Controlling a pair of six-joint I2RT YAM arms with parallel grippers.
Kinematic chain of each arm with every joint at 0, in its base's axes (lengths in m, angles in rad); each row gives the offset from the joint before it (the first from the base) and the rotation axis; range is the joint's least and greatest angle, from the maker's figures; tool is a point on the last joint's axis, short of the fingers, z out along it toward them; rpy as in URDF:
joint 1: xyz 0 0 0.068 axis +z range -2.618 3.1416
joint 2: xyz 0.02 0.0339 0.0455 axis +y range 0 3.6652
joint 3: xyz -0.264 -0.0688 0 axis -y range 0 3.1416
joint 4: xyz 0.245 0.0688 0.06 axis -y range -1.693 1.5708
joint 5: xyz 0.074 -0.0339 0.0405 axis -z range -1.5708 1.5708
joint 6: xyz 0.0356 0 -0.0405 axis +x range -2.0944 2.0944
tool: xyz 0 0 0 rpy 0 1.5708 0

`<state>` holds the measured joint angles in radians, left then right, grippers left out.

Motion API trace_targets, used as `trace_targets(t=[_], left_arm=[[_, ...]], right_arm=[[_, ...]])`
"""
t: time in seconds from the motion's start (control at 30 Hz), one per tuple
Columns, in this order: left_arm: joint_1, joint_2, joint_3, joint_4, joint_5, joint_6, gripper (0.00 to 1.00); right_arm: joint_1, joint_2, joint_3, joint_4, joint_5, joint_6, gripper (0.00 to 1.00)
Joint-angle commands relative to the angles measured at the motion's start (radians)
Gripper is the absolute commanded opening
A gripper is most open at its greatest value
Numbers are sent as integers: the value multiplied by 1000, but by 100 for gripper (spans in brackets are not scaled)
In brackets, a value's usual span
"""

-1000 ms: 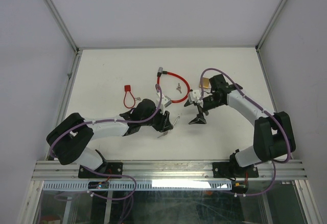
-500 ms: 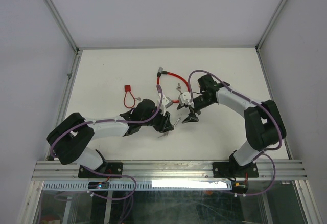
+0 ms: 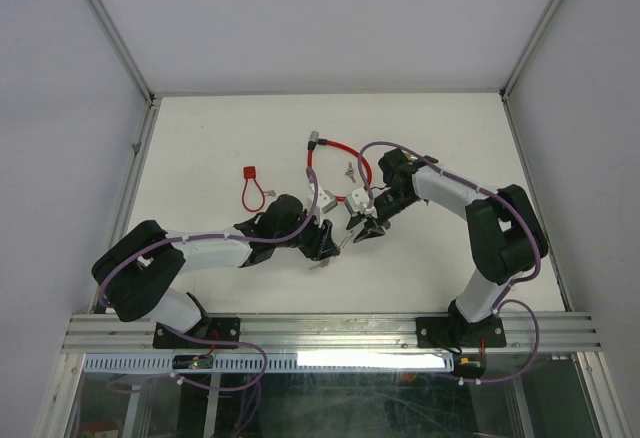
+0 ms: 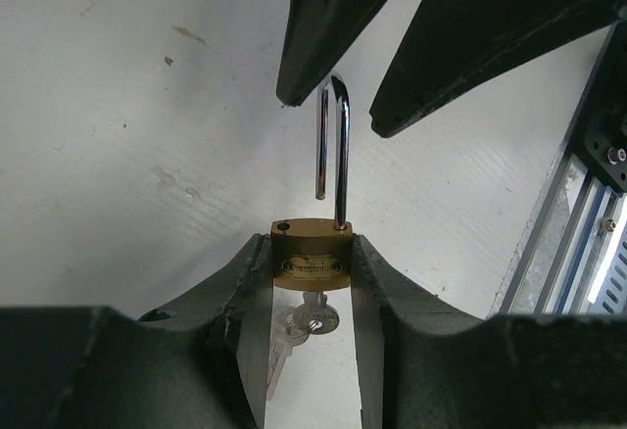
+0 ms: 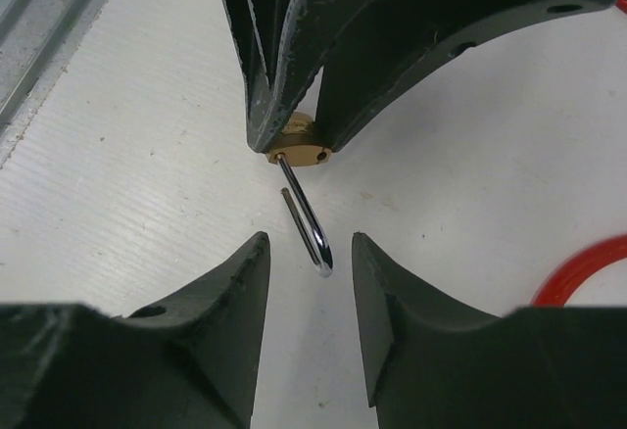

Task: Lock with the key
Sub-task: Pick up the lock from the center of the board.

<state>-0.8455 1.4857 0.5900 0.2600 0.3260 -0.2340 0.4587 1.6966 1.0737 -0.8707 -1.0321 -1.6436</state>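
Note:
A small brass padlock [image 4: 312,258] is clamped by its body between the fingers of my left gripper [image 4: 309,243], just above the table. Its chrome shackle [image 4: 340,155] is open, with the short leg out of its hole. A key [image 4: 315,319] sits in the bottom of the lock, and a second key hangs from its ring. My right gripper [image 5: 310,243] faces the left one, and its jaws are open to either side of the shackle's bend [image 5: 318,253] without touching it. In the top view the two grippers meet at mid-table, left gripper [image 3: 328,238] against right gripper [image 3: 362,226].
A red cable lock [image 3: 335,153] loops on the table just behind the grippers, with loose keys [image 3: 349,170] inside it. A small red loop [image 3: 250,186] lies to the left. The metal rail [image 4: 588,233] runs along the near edge.
My right gripper has swung left to the left gripper, and its jaws have narrowed round the shackle. The left gripper has kept still with the padlock.

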Motion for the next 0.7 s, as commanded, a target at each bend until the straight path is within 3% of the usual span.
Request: trace_targets(t=[0.0, 0.27, 0.43, 0.53, 0.6, 0.67], left_arm=[[-10, -40, -2, 84, 41, 29, 9], [-10, -46, -5, 92, 44, 29, 9], [-10, -46, -8, 96, 45, 27, 9], [-9, -48, -13, 102, 43, 21, 11], [-9, -49, -12, 102, 38, 6, 20], [-9, -49, -15, 106, 35, -14, 38]], right_arm=[[15, 6, 39, -13, -14, -24, 39], [29, 11, 35, 6, -16, -7, 25], [29, 2, 33, 18, -13, 7, 1], [29, -20, 30, 14, -14, 5, 0], [29, -46, 23, 10, -13, 10, 0], [28, -78, 19, 27, -10, 74, 0]])
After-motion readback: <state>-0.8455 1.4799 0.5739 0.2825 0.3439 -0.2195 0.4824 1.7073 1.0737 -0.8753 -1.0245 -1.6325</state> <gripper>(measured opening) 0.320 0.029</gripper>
